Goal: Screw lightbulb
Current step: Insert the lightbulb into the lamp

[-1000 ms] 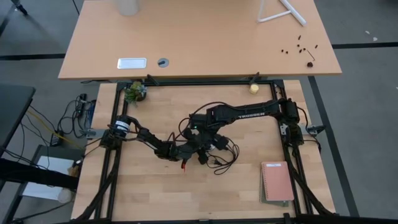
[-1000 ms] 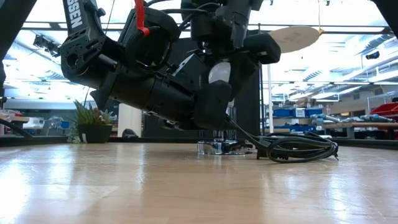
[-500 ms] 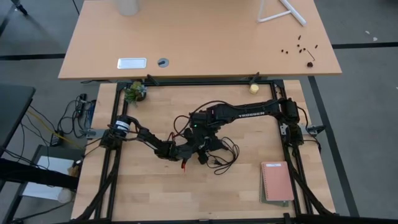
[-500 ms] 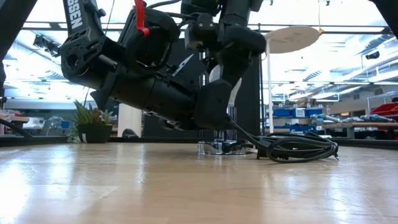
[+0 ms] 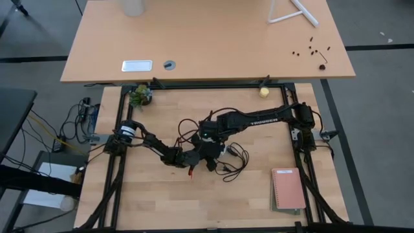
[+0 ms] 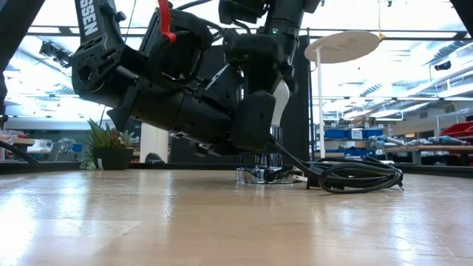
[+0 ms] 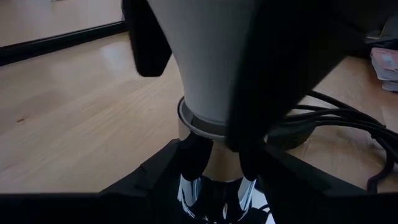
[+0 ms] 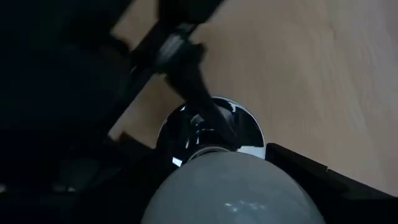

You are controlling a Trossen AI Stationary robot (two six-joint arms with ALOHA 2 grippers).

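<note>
Near table middle: lightbulb (image 7: 211,62) upright in socket (image 8: 211,134), pinched by right gripper (image 6: 266,100); left gripper (image 7: 214,158) fingers clamping socket neck. Risk: cross-threading from tilt, or slipping glass, twisting cord (image 6: 355,177).

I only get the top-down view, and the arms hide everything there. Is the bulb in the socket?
Observer: The left wrist view shows the bulb upright, with its base meeting the socket. I can't tell how far in it is.
Operator: Who's holding the socket?
Observer: The left gripper pinches it from both sides.
Operator: And the bulb?
Observer: In the low view, the right gripper grips it from above.
</note>
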